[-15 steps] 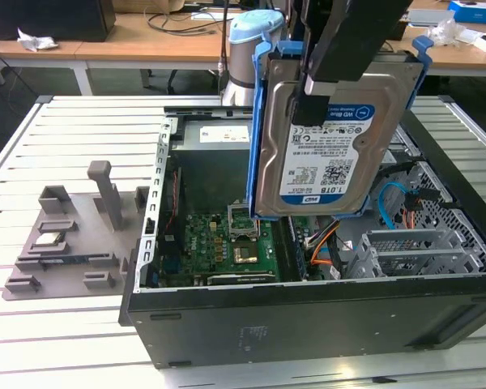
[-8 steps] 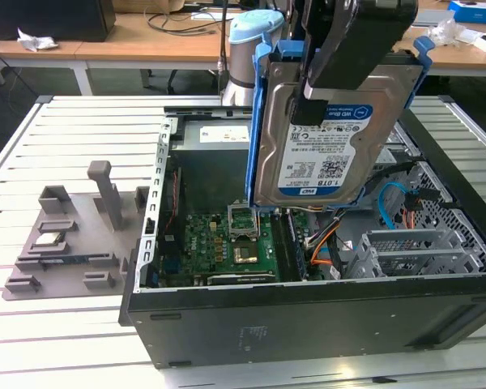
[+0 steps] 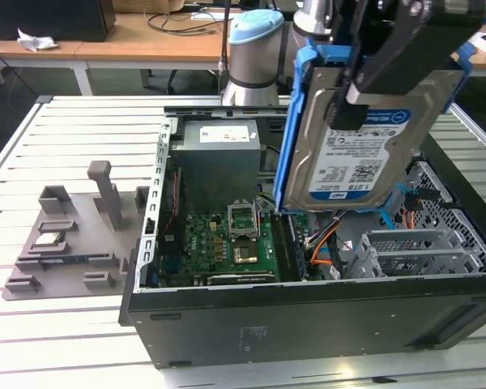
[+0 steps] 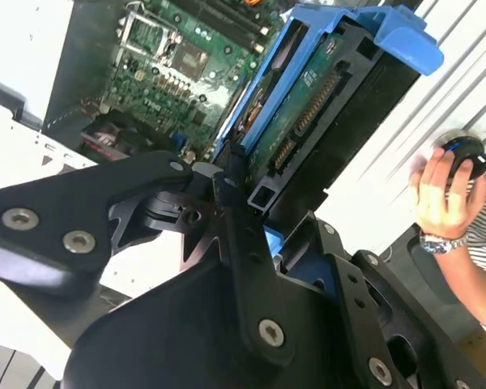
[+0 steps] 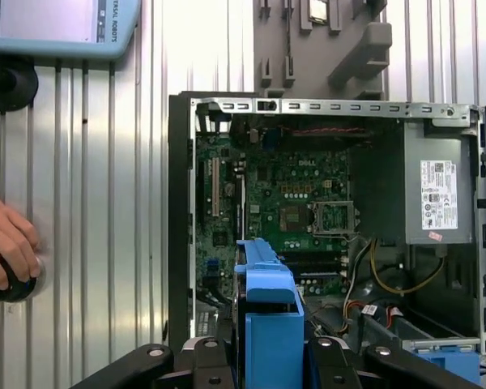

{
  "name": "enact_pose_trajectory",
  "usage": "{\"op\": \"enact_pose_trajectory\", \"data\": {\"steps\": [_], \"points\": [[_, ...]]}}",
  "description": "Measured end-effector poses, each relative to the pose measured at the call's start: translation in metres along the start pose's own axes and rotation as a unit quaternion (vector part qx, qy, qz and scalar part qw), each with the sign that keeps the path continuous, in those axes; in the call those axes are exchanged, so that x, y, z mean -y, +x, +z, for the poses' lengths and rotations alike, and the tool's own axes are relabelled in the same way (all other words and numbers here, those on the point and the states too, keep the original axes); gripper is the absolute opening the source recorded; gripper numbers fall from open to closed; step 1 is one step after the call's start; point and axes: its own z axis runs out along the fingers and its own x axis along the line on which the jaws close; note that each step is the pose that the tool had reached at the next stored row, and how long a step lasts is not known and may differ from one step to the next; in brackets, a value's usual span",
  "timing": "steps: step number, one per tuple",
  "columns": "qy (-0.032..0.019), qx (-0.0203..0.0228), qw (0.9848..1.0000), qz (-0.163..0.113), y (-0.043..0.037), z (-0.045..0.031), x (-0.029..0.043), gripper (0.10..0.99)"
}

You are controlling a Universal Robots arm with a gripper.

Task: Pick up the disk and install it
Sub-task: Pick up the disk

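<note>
The disk (image 3: 364, 154) hangs in the air, clamped between the jaws of the gripper (image 4: 247, 198). The jaws close on its upper end, and one black finger lies across the labelled face. It stands on edge, slightly tilted, with its long axis running up and down and the blue bracket framing it. It sits above the open computer case (image 3: 308, 320), on the side toward the exterior view's right. There the grey drive cage (image 3: 421, 247) lies just below its lower edge, and the green circuit board (image 3: 227, 243) lies toward the exterior view's left. The disk appears to touch nothing inside the case.
</note>
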Motion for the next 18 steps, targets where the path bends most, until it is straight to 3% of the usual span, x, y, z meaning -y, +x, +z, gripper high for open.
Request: {"op": "enact_pose_trajectory", "data": {"steps": [3, 6, 13, 18], "points": [[-0.0002, -0.0016, 1.0, 0.0, -0.0001, -0.0005, 0.0109, 0.369], [-0.0006, -0.0018, 1.0, 0.0, -0.0003, -0.001, 0.0271, 0.369], [-0.0015, -0.0027, 1.0, -0.001, -0.0004, -0.0011, 0.0496, 0.369], [-0.0017, -0.0047, 1.0, -0.001, -0.0004, -0.001, 0.0603, 0.369]]}}
